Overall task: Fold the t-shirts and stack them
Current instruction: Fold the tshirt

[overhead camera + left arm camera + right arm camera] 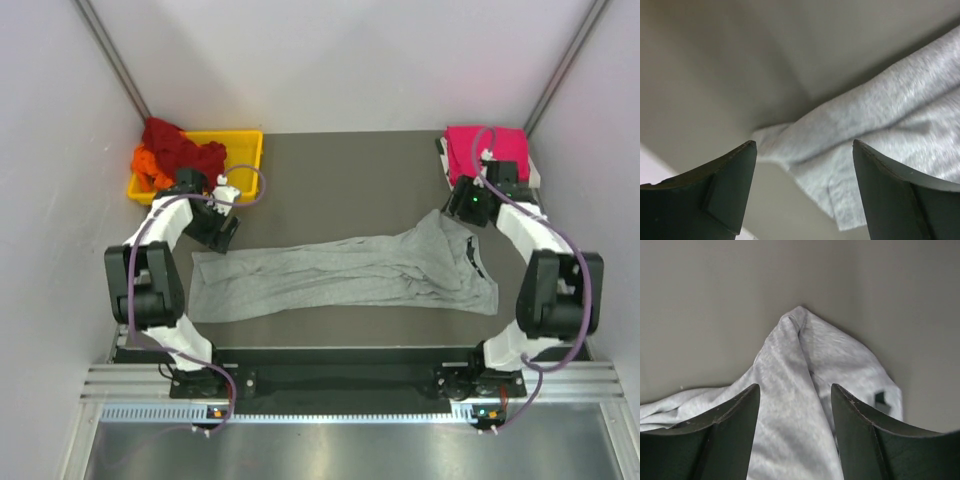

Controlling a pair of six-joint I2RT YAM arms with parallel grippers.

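Note:
A light grey t-shirt (pixel 340 272) lies stretched out across the middle of the table, bunched lengthwise, with its dark collar (pixel 472 256) to the right. My left gripper (pixel 216 232) hovers over its left corner; in the left wrist view the gripper (pixel 805 146) is open, and the grey cloth corner (pixel 840 165) lies below it, free of the fingers. My right gripper (pixel 462 214) is over the shirt's upper right peak; it (pixel 796 388) is open, with the grey cloth (pixel 790 405) lying under the gap. A folded pink t-shirt (pixel 486 150) rests at the back right.
A yellow tray (pixel 246 152) stands at the back left, holding a dark red shirt (pixel 172 138) and an orange one (pixel 150 164). White walls close in the table on three sides. Both arm bases sit on the rail at the near edge.

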